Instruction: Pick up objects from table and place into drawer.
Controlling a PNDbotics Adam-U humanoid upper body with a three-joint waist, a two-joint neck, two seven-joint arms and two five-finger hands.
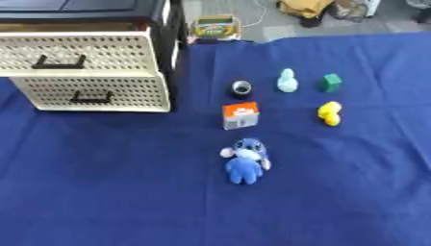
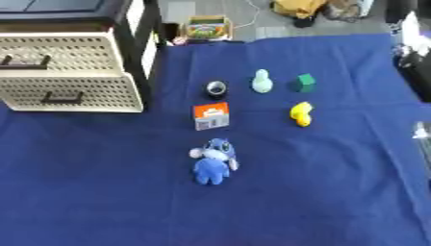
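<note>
Several small objects lie on the blue cloth. A blue plush toy [image 1: 245,162] lies nearest me in the middle. Behind it stands a small orange and white box [image 1: 240,115]. Farther back are a black roll [image 1: 242,88], a pale teal figure [image 1: 287,80] and a green block [image 1: 331,82]. A yellow toy [image 1: 329,113] sits right of the box. The cream perforated drawer unit [image 1: 93,86] stands at the far left, with two black-handled drawers; its upper drawer [image 1: 80,55] juts forward of the lower one. Only my right hand shows, at the right edge of the right eye view.
A colourful box [image 1: 215,27] sits beyond the cloth's far edge. A black frame [image 1: 175,29] rises beside the drawer unit. Dark and pale shapes [image 2: 414,62] show at the right edge of the right eye view; they are my right hand.
</note>
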